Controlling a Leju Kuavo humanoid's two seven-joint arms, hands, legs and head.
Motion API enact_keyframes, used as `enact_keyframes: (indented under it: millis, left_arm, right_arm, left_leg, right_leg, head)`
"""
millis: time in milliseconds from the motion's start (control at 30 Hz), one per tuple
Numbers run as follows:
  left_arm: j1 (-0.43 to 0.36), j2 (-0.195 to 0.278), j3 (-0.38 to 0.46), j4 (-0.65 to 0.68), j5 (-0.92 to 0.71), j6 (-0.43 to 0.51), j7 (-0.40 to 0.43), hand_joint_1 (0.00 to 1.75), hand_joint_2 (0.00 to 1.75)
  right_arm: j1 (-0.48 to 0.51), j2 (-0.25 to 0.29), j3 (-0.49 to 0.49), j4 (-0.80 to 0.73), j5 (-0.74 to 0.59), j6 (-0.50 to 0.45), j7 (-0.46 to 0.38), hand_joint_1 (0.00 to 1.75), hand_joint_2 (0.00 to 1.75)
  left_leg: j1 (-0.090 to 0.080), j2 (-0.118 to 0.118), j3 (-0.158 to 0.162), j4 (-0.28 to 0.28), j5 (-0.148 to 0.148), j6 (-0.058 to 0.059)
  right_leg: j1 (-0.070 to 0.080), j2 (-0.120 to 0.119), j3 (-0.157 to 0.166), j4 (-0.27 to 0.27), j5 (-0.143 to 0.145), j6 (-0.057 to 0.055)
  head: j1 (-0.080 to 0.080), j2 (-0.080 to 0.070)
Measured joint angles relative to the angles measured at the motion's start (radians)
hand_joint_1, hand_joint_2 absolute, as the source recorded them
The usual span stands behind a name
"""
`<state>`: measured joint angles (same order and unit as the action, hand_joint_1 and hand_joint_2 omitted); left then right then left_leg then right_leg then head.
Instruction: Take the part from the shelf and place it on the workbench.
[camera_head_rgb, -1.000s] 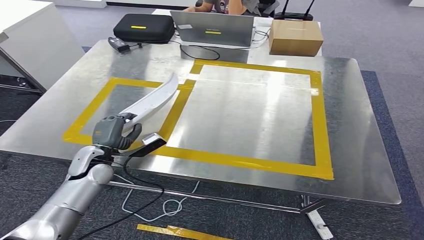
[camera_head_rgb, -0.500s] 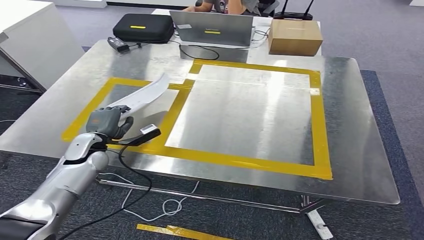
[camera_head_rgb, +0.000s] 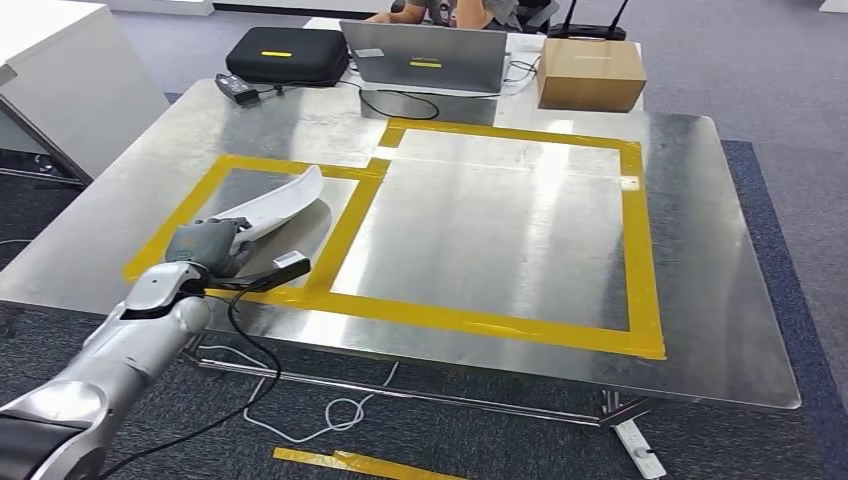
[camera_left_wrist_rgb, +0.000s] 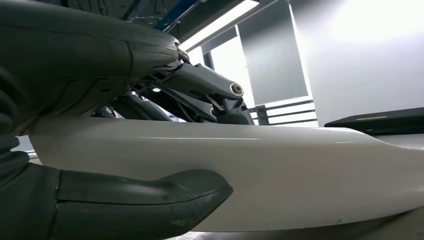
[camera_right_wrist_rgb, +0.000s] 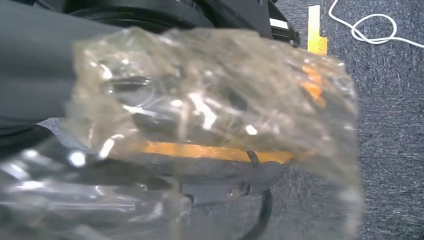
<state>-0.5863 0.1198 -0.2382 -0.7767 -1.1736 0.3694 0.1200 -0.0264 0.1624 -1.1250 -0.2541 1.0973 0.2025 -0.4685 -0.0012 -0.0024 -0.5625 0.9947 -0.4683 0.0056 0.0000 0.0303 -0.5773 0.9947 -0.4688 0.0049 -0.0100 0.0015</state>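
Observation:
My left hand (camera_head_rgb: 205, 245) grips one end of a long, curved white part (camera_head_rgb: 275, 205). It holds the part low over the metal workbench (camera_head_rgb: 480, 230), inside the smaller yellow-taped square (camera_head_rgb: 180, 222). The part's far tip points away towards the table's middle. In the left wrist view the white part (camera_left_wrist_rgb: 280, 175) runs across the picture, with my dark thumb (camera_left_wrist_rgb: 140, 200) under it and the fingers over it. Whether the part touches the tabletop I cannot tell. In the right wrist view, crinkled clear film (camera_right_wrist_rgb: 215, 90) covers my right hand (camera_right_wrist_rgb: 35, 65), hiding its fingers.
A larger yellow-taped rectangle (camera_head_rgb: 640, 250) marks the workbench to the right. At the far edge stand a black case (camera_head_rgb: 285, 55), a laptop (camera_head_rgb: 425, 58) and a cardboard box (camera_head_rgb: 590, 75). A white table (camera_head_rgb: 70, 90) stands at the left. Cables (camera_head_rgb: 330, 410) lie on the carpet.
My left hand has carried the white part leftwards and lower, from over the tape line between the two squares into the smaller square, closer to the tabletop.

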Motion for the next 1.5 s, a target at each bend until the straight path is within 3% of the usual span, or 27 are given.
enact_keyframes:
  millis: [100,200,333,500,700,900,1300,1400,1500]
  left_arm:
    - [-0.006,0.002,0.000,0.014,0.000,-0.003,0.001,0.00,1.75]
    - [-0.008,0.002,0.000,0.023,0.005,-0.001,-0.004,0.00,1.75]
    - [-0.005,0.001,0.003,0.028,0.044,0.019,-0.040,0.00,0.00]
    - [0.042,-0.010,0.025,-0.024,0.161,0.046,-0.129,0.00,0.00]
    - [0.152,-0.023,0.040,-0.193,0.292,0.041,-0.197,0.00,0.00]
    - [0.222,-0.025,0.049,-0.313,0.324,0.035,-0.208,0.00,0.00]
    - [0.242,-0.026,0.052,-0.364,0.334,0.034,-0.215,0.00,0.00]
    - [0.267,-0.027,0.058,-0.393,0.398,0.018,-0.250,0.00,0.00]
    - [0.341,-0.027,0.071,-0.485,0.521,-0.034,-0.293,0.00,0.00]
  right_arm:
    - [-0.001,-0.003,0.004,0.002,0.001,0.002,0.000,0.00,0.00]
    - [-0.002,-0.004,0.006,0.005,0.002,0.002,-0.002,0.00,0.00]
    - [-0.003,-0.005,0.006,0.007,0.001,-0.004,-0.004,0.00,0.00]
    - [0.000,-0.005,0.006,0.008,-0.001,-0.011,-0.001,0.00,0.00]
    - [0.007,-0.004,0.005,0.008,-0.010,-0.008,0.000,0.00,0.00]
    - [0.010,-0.002,0.005,0.008,-0.012,-0.008,0.000,0.00,0.00]
    - [0.011,-0.002,0.005,0.008,-0.013,-0.008,0.000,0.00,0.00]
    - [0.013,0.000,0.004,0.007,-0.017,-0.002,0.004,0.00,0.00]
    - [0.023,0.013,-0.002,-0.015,-0.024,0.025,0.016,0.00,0.00]
  left_leg:
    - [0.000,0.000,0.000,0.000,0.000,0.000]
    - [0.000,0.000,0.000,0.000,0.000,0.000]
    - [0.000,0.000,0.000,0.000,0.000,0.000]
    - [0.000,0.000,0.000,0.000,0.000,0.000]
    - [0.000,0.000,0.000,0.000,-0.001,0.000]
    - [0.000,0.000,0.000,0.000,-0.001,0.001]
    - [0.000,0.000,0.000,0.000,-0.001,0.000]
    - [0.000,0.000,0.000,0.000,-0.001,0.000]
    - [0.000,0.000,0.000,0.000,-0.002,0.000]
  right_leg:
    - [0.000,0.000,0.000,0.000,0.000,0.000]
    - [0.000,0.000,0.000,0.000,0.000,0.000]
    - [0.000,0.000,0.000,0.000,0.000,0.000]
    - [0.000,0.000,0.000,0.000,0.000,0.000]
    - [0.000,0.000,0.000,0.000,-0.001,0.000]
    - [0.000,0.000,0.000,0.000,-0.001,0.000]
    - [0.000,0.000,0.000,0.000,-0.001,0.000]
    - [0.000,0.000,0.000,0.000,-0.001,0.000]
    - [0.000,0.001,0.000,0.000,-0.002,0.000]
  head:
    - [0.000,0.000]
    - [0.000,0.000]
    - [0.000,0.000]
    - [0.000,0.000]
    - [0.000,0.000]
    - [0.000,0.000]
    - [0.000,0.000]
    - [0.000,0.000]
    - [0.000,0.000]
